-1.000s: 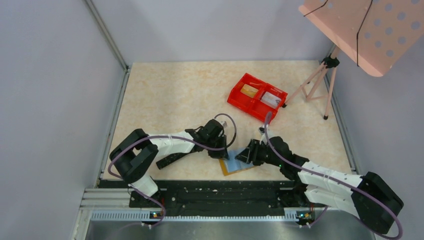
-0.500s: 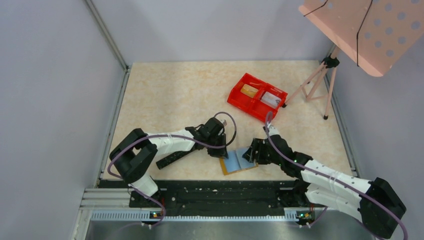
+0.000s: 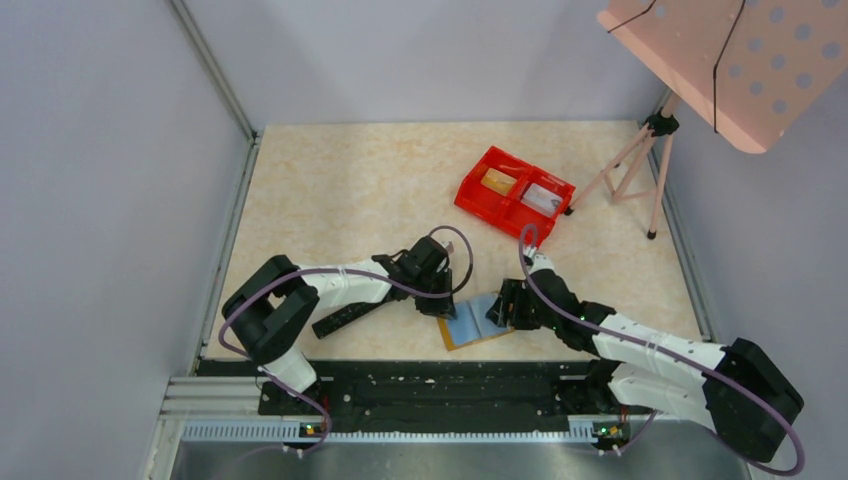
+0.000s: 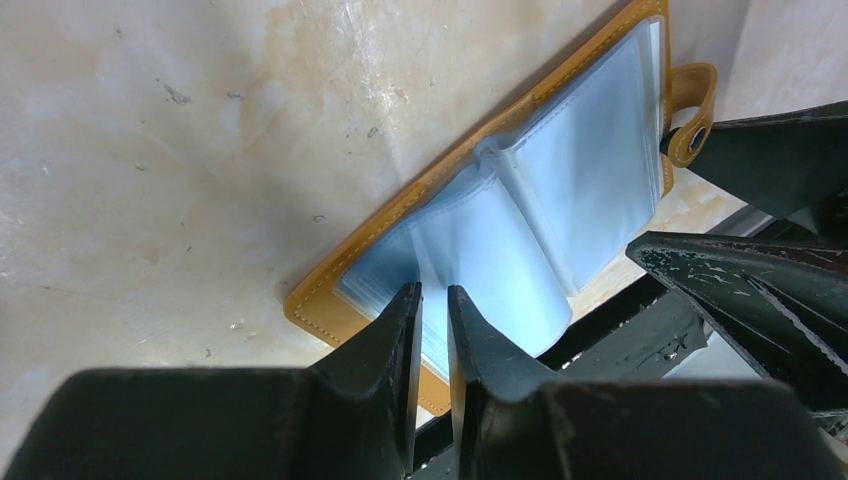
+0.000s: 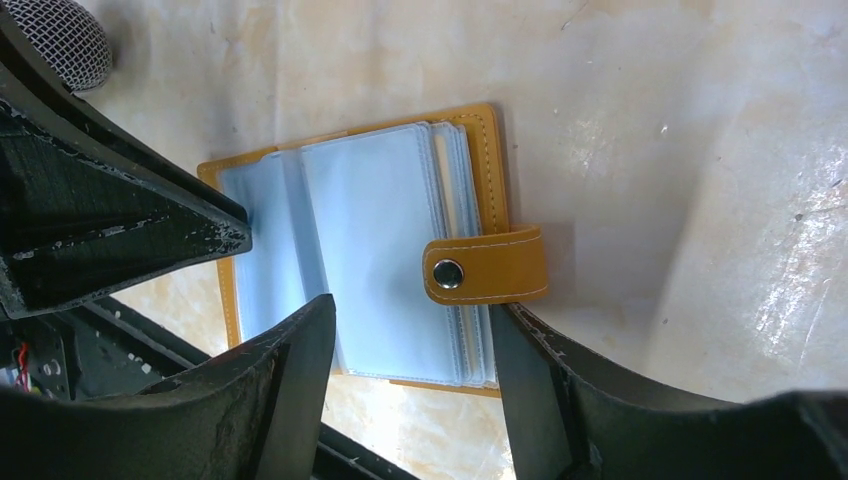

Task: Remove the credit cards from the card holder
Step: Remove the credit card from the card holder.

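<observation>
Sliding slightly rightward, the spread-open right gripper is straddling the tan leather bifold card holder lying open at the beige table's near edge, while the left gripper, fingers pinched together, is pinning it steady.

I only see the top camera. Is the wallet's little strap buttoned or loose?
Observer: Loose. The right wrist view shows the tab lying unfastened across the edge of the open card holder, with its metal snap facing up.
Operator: What's inside the holder?
Observer: Clear plastic sleeves, stacked like pages. I can't make out any card in them.
Operator: Is the left gripper holding it?
Observer: The left wrist view shows the left gripper almost shut, with its tips at the sleeves' near edge. I can't tell if it pinches anything.
</observation>
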